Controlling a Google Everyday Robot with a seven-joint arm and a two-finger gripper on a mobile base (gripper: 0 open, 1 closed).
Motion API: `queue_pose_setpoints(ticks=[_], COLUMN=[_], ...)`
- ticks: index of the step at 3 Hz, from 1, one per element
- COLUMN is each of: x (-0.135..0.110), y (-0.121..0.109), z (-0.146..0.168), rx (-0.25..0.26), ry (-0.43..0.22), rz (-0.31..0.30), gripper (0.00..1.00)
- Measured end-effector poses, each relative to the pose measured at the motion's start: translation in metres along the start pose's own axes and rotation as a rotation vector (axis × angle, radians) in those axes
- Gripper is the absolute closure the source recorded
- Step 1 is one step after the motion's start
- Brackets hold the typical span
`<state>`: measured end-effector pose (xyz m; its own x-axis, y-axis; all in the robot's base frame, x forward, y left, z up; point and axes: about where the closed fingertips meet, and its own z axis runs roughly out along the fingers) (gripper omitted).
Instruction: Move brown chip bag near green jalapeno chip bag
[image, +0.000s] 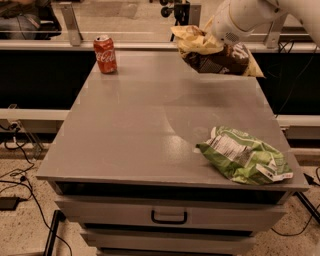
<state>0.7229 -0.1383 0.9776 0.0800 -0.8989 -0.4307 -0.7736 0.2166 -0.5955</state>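
The wrinkly dark brown and pale yellow foil chip bag (220, 59) hangs above the grey tabletop (140, 130), upper right of the frame, clenched by the white end effector (216, 40). The bright green foil jalapeno chip bag (245, 159) lies directly below in the frame, well apart.

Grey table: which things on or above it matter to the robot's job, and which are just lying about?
Job: wrinkly brown-and-yellow foil chip bag, held above the far right corner; gripper, holding its top; wrinkly bright green foil chip bag, lying near right.
Lying about: red metal cola can, upright, far left; black cables on the floor, left.
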Motion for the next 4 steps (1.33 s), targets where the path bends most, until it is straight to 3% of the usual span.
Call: queue_pose_setpoints(ticks=[1, 2, 4], x=[-0.007, 0.001, 0.009], y=[0.005, 0.031, 0.059], z=[-0.015, -0.036, -0.064], rx=[-0.018, -0.088, -0.173], ry=[0.047, 0.023, -0.019], rz=[-0.032, -0.045, -0.045], gripper=[1.00, 1.00, 1.00])
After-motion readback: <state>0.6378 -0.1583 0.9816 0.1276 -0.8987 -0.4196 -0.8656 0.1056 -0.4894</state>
